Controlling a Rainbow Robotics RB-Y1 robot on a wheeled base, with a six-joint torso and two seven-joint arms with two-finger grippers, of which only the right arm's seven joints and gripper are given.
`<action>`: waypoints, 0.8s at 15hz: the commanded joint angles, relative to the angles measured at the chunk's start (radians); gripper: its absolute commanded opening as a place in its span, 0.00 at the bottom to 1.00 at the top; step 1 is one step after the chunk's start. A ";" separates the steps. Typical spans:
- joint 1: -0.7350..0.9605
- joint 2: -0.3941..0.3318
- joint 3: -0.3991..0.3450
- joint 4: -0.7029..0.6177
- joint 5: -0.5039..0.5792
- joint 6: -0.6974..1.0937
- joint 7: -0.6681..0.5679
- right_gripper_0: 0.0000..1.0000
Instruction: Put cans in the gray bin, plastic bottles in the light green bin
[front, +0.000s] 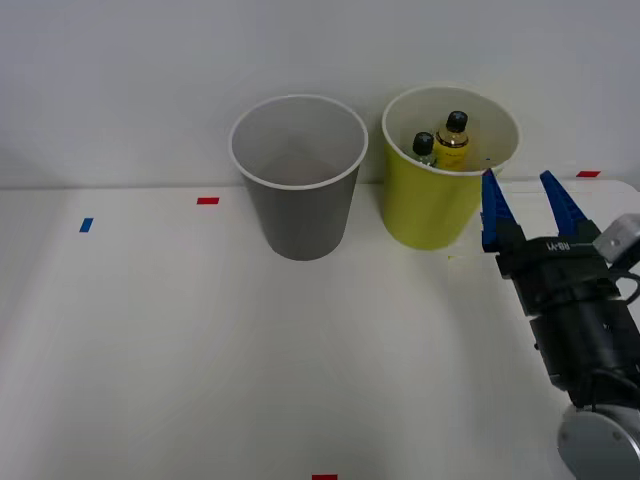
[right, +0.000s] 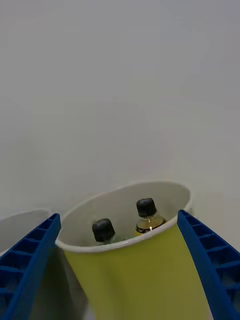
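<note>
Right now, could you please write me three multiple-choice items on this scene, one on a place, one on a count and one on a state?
1. Where do the small black-capped plastic bottles stand?
A. in the round lime plastic bin
B. in the round gray plastic bin
C. on the white table

2. How many bottle caps show?
A. one
B. two
C. four

3. How is the right end effector?
A. shut on a bottle
B. shut, empty
C. open, empty

Key: 1 A, both caps rise inside the lime rim. 2 B, two black caps. 3 C, blue fingers spread, nothing between.
</note>
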 joint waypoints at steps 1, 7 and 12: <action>0.128 0.008 0.001 -0.021 0.119 -0.029 0.000 0.80; 0.318 0.169 -0.028 -0.021 0.401 -0.048 -0.006 0.80; 0.381 0.088 -0.044 -0.021 0.485 -0.044 -0.041 0.80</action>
